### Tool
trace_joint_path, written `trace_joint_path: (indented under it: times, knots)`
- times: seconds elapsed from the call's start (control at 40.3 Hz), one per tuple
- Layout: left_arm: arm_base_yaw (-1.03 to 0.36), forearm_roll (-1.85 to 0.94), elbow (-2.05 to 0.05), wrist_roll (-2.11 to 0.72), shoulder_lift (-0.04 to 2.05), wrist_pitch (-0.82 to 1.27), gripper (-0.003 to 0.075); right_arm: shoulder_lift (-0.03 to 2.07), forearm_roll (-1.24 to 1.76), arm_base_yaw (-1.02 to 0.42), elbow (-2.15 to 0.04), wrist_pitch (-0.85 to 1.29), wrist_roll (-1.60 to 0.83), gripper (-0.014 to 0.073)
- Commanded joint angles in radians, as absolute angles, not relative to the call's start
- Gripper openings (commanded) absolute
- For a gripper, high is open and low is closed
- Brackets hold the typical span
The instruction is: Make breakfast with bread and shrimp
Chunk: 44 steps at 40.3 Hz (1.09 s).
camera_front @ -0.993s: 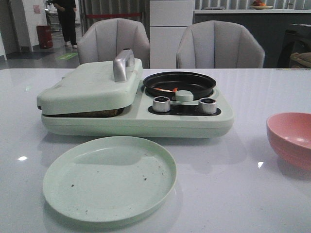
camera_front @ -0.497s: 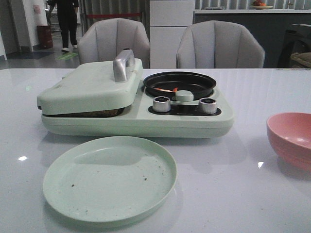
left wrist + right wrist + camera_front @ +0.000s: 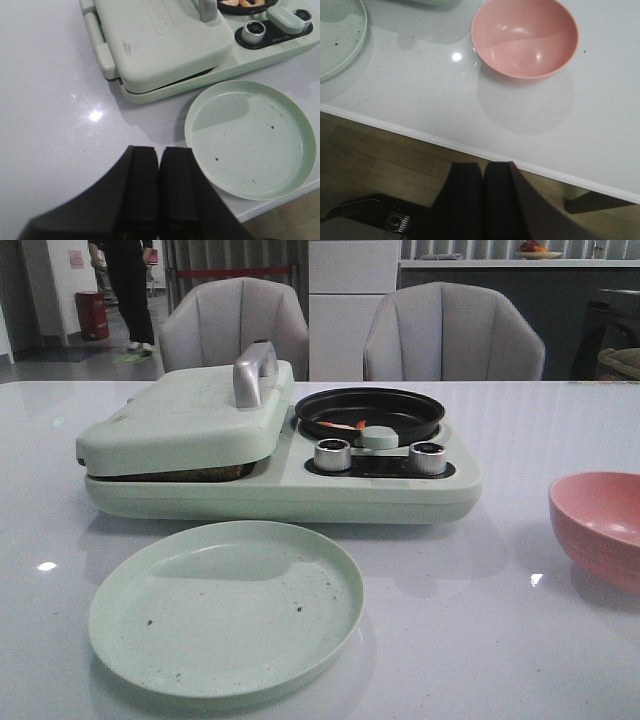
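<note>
Right, both grippers, left gripper (image 3: pixel 159 192) and right gripper (image 3: pixel 484 200), sit pinched closed, empty; best reach squarely for the lid handle (image 3: pixel 252 372), lifting gently.

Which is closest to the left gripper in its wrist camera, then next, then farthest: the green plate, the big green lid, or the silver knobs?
From the left gripper:
1. Green plate, just beside the fingers, at the table edge.
2. Big green lid, shut, beyond the plate.
3. Silver knobs, farthest, on the cooker's far end.
</note>
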State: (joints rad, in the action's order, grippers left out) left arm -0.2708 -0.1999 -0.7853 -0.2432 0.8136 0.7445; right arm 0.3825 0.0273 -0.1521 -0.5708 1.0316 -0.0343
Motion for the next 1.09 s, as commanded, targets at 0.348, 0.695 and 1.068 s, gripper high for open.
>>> trace_joint_path:
  times: [0.348, 0.695, 1.068]
  knots:
    - [-0.267, -0.143, -0.807, -0.253, 0.747, 0.657, 0.0100, 0.388, 0.038, -0.152, -0.597, 0.968, -0.034, 0.0035]
    - [-0.111, -0.091, -0.530, -0.251, 0.410, 0.418, 0.0100, 0.388, 0.039, -0.152, -0.597, 0.974, -0.034, 0.0035]
    - [-0.050, -0.143, -0.150, -0.249, 0.054, 0.154, 0.0100, 0.388, 0.040, -0.152, -0.597, 0.974, -0.034, 0.0035]
